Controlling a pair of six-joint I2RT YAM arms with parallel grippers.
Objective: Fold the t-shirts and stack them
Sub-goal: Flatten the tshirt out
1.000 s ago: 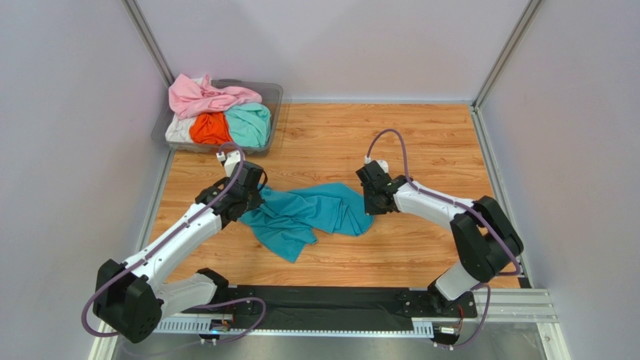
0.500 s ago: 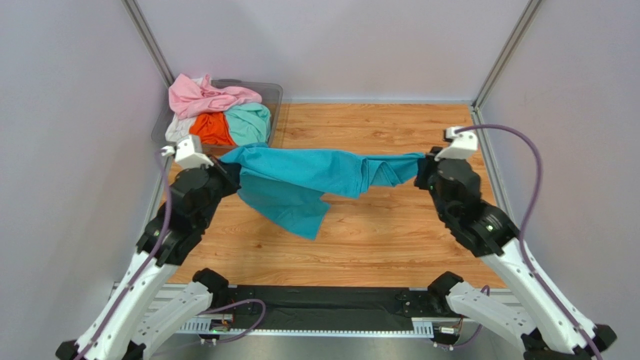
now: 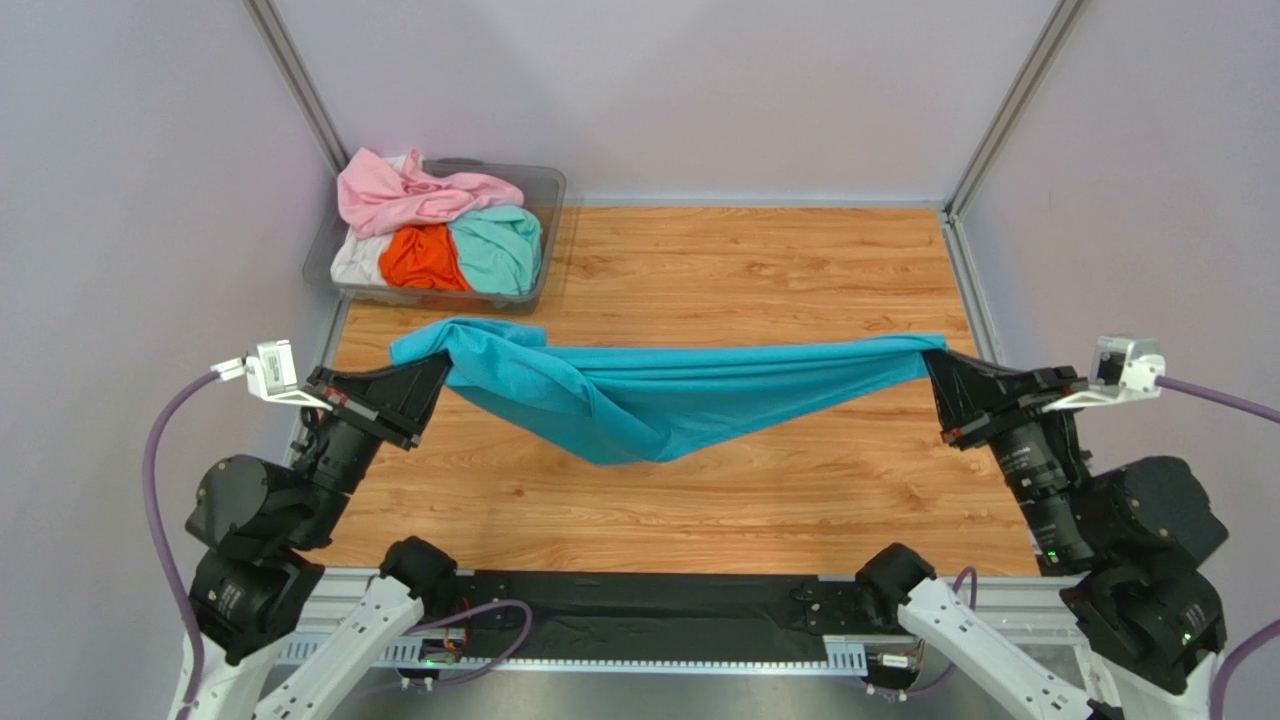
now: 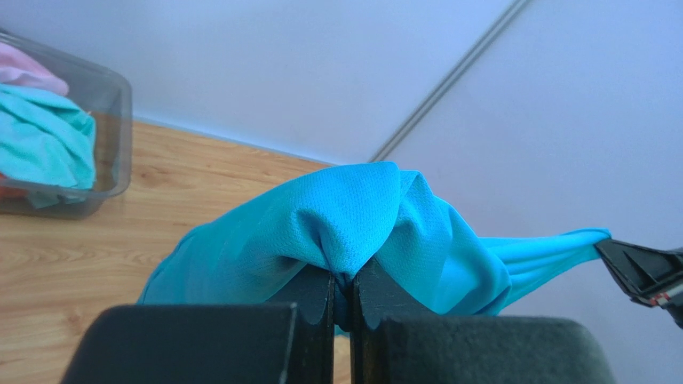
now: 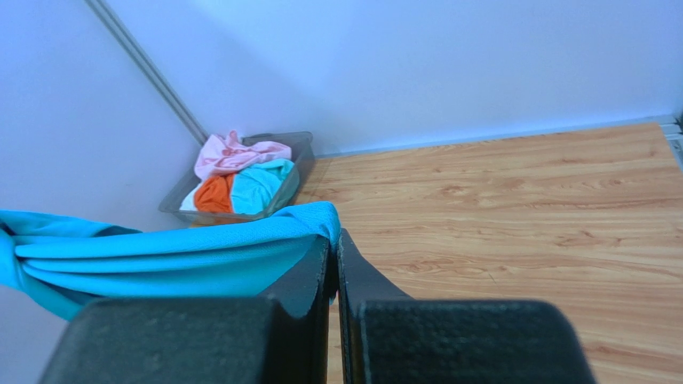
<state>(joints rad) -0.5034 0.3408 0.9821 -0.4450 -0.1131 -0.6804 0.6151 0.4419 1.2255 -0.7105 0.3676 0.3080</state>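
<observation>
- Both pincers are clenched. The left gripper [image 3: 433, 378] bites one bunched end of the teal-blue t-shirt [image 3: 661, 402] and the right gripper [image 3: 935, 369] pinches the opposite end. Both are raised on the arm-base side of the clear plastic tub [image 3: 550, 186].
- Stretched between them, the shirt hangs clear of the wooden table [image 3: 781, 270]. Its long axis runs side to side, roughly parallel to the tub's near wall. The middle sags, with bulkier folds toward the left end.
- Neither arm is nearer, since each holds an end. The lay-down likely depends on lowering both together so the axis stays level.
- Open wood lies beneath the shirt and to the right of the tub. The left end sits near the tub's near wall, so drifting farther out risks snagging it.
- Farthest off, the pink shirt [image 3: 409, 189], orange shirt [image 3: 418, 258], mint green shirt [image 3: 502, 248] and white shirt [image 3: 355, 264] are heaped unfolded in the tub.
</observation>
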